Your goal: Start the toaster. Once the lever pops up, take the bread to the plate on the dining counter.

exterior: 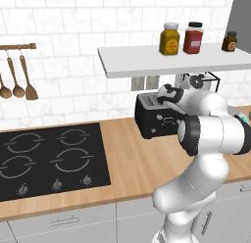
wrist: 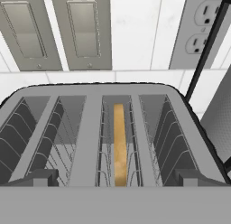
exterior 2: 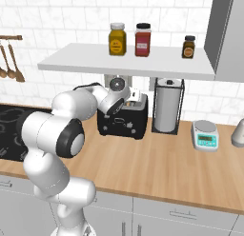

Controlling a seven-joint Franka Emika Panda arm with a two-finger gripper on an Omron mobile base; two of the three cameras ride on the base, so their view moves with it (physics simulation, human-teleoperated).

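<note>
Bread [wrist: 119,144] stands on edge deep in the third-from-left slot of the toaster [exterior: 156,120], which sits on the wooden table [exterior: 132,161] near the far tiled wall. Gripper [wrist: 115,178] hangs just above the slots, jaws spread wide, holding nothing.

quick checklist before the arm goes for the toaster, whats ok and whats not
1. Bread in a toaster slot: ok, standing on edge in the third slot from the left.
2. Other slots free of bread: ok.
3. Gripper open: ok.
4. Hand over the toaster: ok, looking down into the slots.
5. Lever position: cannot tell.
6. Paper towel holder apart from the toaster: ok.
</note>
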